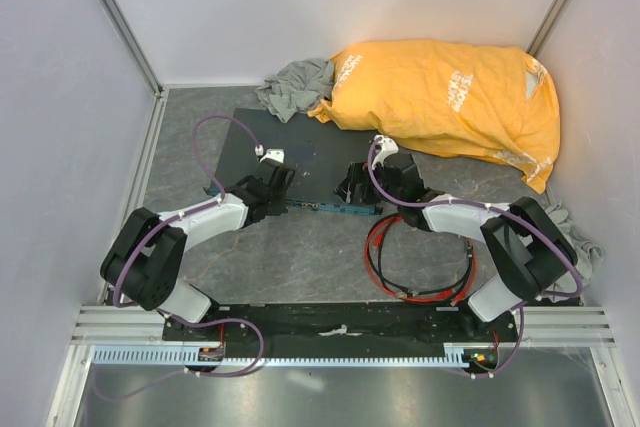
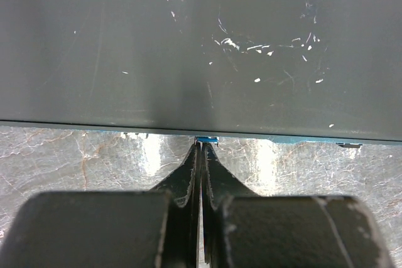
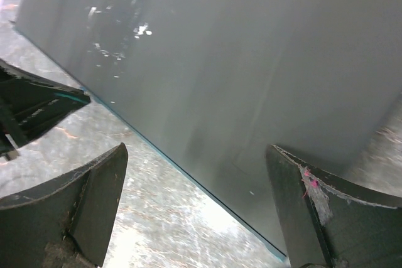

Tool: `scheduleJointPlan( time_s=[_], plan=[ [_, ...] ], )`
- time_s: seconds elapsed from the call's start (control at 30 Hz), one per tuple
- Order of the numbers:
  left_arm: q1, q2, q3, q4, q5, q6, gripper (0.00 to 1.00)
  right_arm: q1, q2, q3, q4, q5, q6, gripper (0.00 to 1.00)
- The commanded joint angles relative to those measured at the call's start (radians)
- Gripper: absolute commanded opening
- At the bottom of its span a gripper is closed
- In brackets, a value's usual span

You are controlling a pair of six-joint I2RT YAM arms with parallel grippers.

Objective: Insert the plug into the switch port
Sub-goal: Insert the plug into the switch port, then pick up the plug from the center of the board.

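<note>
The switch is a flat dark grey box (image 1: 300,152) whose thin blue-green front edge (image 1: 335,209) faces the arms. No single port can be told apart. My left gripper (image 1: 283,197) is shut, and its tips (image 2: 206,147) touch a small blue piece (image 2: 207,139) right at that edge (image 2: 301,139). What the blue piece is cannot be told. My right gripper (image 1: 352,187) is open and empty, its jaws (image 3: 198,155) spread wide over the box's top (image 3: 251,61) and front edge. The red cable (image 1: 400,292) lies looped by the right arm. The plug is hidden.
A big orange bag (image 1: 450,97) and a grey cloth (image 1: 295,82) lie behind the box. White walls close in both sides. A metal rail (image 1: 340,332) crosses the near edge by the arm bases. Purple cables (image 1: 215,137) arch over each arm.
</note>
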Motion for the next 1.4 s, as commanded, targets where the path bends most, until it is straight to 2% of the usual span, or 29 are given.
scheduleJointPlan(
  time_s=[0.0,0.3,0.4,0.47,0.6,0.73,0.8,0.83,0.93,1.03,1.17,1.27,1.37],
  plan=[
    [0.011,-0.022,0.028,0.266,-0.078,0.013,0.02,0.003,0.072,-0.025,-0.081,-0.102,0.05,0.98],
    [0.011,-0.025,0.036,0.386,-0.099,0.014,0.02,0.003,0.089,-0.048,-0.105,-0.142,0.063,0.98],
    [0.011,-0.019,0.028,0.383,-0.09,0.011,0.06,0.003,0.079,-0.037,-0.127,-0.136,0.05,0.98],
    [0.011,-0.033,0.008,0.354,-0.077,0.002,0.1,0.002,0.044,-0.028,-0.15,-0.107,0.025,0.98],
    [0.01,-0.192,-0.072,0.288,-0.07,-0.017,0.24,-0.001,-0.076,-0.005,-0.238,-0.002,-0.035,0.98],
    [0.011,-0.386,-0.134,0.145,-0.055,-0.001,0.5,-0.006,-0.171,0.035,-0.352,0.143,-0.087,0.98],
    [0.01,-0.468,-0.138,0.069,-0.049,0.032,0.58,-0.014,-0.225,0.035,-0.421,0.222,-0.091,0.98],
    [0.008,-0.551,-0.135,-0.003,-0.041,0.025,0.65,-0.027,-0.24,0.037,-0.441,0.246,-0.091,0.98],
    [0.005,-0.683,-0.122,-0.088,0.069,0.004,0.74,-0.082,-0.274,0.053,-0.55,0.32,-0.087,0.98],
    [0.007,-0.838,-0.081,-0.186,0.088,0.035,0.85,-0.176,-0.282,0.073,-0.67,0.37,-0.064,0.98],
    [0.007,-0.945,0.005,-0.33,0.154,0.143,0.94,-0.294,-0.279,0.101,-0.812,0.429,-0.007,0.98],
    [0.007,-0.976,0.026,-0.402,0.164,0.262,0.95,-0.375,-0.262,0.116,-0.863,0.469,0.068,0.98],
    [0.005,-1.002,-0.029,-0.392,0.132,0.316,0.94,-0.46,-0.241,0.124,-0.891,0.51,0.131,0.97]
  ],
)
